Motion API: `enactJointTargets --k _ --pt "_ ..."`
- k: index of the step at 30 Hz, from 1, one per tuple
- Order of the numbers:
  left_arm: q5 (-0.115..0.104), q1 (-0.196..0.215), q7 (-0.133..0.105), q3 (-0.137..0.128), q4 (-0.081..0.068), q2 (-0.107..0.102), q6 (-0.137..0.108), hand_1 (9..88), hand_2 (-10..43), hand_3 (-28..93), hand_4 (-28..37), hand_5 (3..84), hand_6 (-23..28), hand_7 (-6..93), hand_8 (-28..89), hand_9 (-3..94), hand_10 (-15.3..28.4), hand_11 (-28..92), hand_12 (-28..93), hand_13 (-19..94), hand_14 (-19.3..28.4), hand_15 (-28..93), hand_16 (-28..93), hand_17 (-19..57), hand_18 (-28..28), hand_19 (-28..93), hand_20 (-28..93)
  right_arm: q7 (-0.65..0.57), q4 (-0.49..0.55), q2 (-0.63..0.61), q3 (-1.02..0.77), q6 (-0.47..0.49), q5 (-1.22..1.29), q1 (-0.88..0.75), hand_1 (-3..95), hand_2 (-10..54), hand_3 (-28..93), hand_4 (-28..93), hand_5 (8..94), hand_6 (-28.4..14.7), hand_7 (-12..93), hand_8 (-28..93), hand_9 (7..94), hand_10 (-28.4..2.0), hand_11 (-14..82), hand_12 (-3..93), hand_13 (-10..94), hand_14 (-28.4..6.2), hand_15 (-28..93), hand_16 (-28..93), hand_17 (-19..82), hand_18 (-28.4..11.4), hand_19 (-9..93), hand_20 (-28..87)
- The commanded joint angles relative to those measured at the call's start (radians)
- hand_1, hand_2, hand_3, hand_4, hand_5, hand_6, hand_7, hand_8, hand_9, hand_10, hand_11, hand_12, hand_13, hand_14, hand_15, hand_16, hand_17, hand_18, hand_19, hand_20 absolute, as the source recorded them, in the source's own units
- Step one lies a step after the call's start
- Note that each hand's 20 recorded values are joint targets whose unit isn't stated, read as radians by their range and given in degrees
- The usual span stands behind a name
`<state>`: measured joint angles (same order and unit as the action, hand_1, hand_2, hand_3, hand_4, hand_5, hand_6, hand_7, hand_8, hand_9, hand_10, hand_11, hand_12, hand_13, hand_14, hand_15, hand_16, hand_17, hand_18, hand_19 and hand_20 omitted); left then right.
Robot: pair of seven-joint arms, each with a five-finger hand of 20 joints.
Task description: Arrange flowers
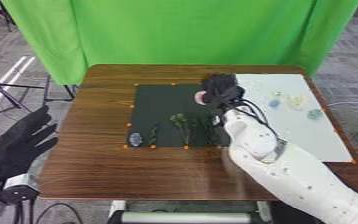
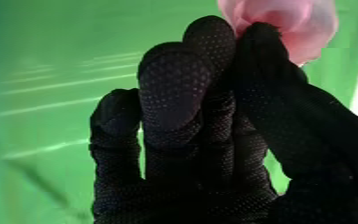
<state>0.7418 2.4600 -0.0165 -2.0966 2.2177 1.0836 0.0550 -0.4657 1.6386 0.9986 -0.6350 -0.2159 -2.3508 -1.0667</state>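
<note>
In the head view the right hand (image 1: pixel 222 91) is over the upper right part of the black mat (image 1: pixel 162 102), with a pale pink piece (image 1: pixel 200 97) at its fingers. The right wrist view has the right hand (image 2: pixel 189 130) with thumb and a fingertip pinching this translucent, petal-like pink piece (image 2: pixel 286 22). Green stems (image 1: pixel 181 122) and a thin green sprig (image 1: pixel 154 135) lie on the mat, near a blue-white patterned piece (image 1: pixel 135 139). The left hand (image 1: pixel 20 142) is off the table's left side, fingers straight and spread.
On the white board (image 1: pixel 260 85) at the right are yellow flower-like pieces (image 1: pixel 294 102), a blue piece (image 1: pixel 274 103) and a teal one (image 1: pixel 315 114). Orange markers line the mat's edges. A green curtain (image 1: pixel 193 32) hangs behind the brown table (image 1: pixel 149 175).
</note>
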Motion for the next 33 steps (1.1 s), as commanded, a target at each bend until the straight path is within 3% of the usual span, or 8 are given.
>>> enactJointTargets --k 1,13,19,26,33 --pt "0.0 -0.01 0.014 0.013 -0.008 -0.017 0.006 24.2 -1.9 69 -28.0 21.4 0.9 17.8 -9 17.2 9.0 11 21 12 11.6 13 8 -13.1 18.9 36 10 0.019 -0.11 0.194 0.12 0.058 -0.049 0.093 49.7 -9.5 84 -26 72.5 2.2 48 0 86.7 -4.9 19.4 53.1 81 -0.7 50 42 32 -20.2 82 54" --pt "-0.004 -0.033 0.03 0.027 -0.019 -0.035 0.01 24.3 -1.8 69 -28.0 21.4 1.0 17.7 -9 17.2 8.9 11 21 12 11.6 13 8 -13.0 18.8 36 10 -0.006 -0.219 0.285 0.182 0.105 -0.083 0.11 50.1 -9.5 83 -27 72.1 2.5 48 0 86.7 -4.8 19.2 53.0 81 -0.8 50 42 32 -20.3 82 54" --pt "-0.003 -0.047 0.032 0.038 -0.023 -0.046 0.01 24.2 -1.9 69 -28.0 21.4 1.0 17.6 -9 17.2 8.9 11 21 12 11.6 13 8 -13.0 18.9 36 10 -0.041 -0.27 0.311 0.227 0.052 -0.09 0.146 50.5 -9.5 83 -28 71.6 2.4 48 0 86.4 -4.6 19.2 53.2 81 -0.6 50 42 32 -20.3 82 54" --pt "-0.005 -0.055 0.035 0.038 -0.026 -0.053 0.01 24.3 -1.8 69 -28.0 21.4 0.9 17.7 -9 17.1 8.9 11 21 12 11.6 13 9 -13.0 18.8 36 10 -0.071 -0.291 0.324 0.24 0.009 -0.104 0.156 50.2 -9.5 83 -28 71.1 2.1 49 1 86.1 -4.8 19.5 53.4 81 -0.4 50 42 32 -20.2 82 54" --pt "-0.006 -0.067 0.042 0.04 -0.031 -0.06 0.013 24.2 -1.8 69 -27.9 21.4 0.9 17.8 -9 17.2 8.9 11 21 12 11.6 13 9 -13.0 18.9 36 10 -0.088 -0.289 0.332 0.241 0.048 -0.116 0.149 48.3 -9.5 80 -28 68.7 2.1 49 1 84.1 -5.2 18.7 52.6 79 0.0 50 42 30 -19.9 81 54"
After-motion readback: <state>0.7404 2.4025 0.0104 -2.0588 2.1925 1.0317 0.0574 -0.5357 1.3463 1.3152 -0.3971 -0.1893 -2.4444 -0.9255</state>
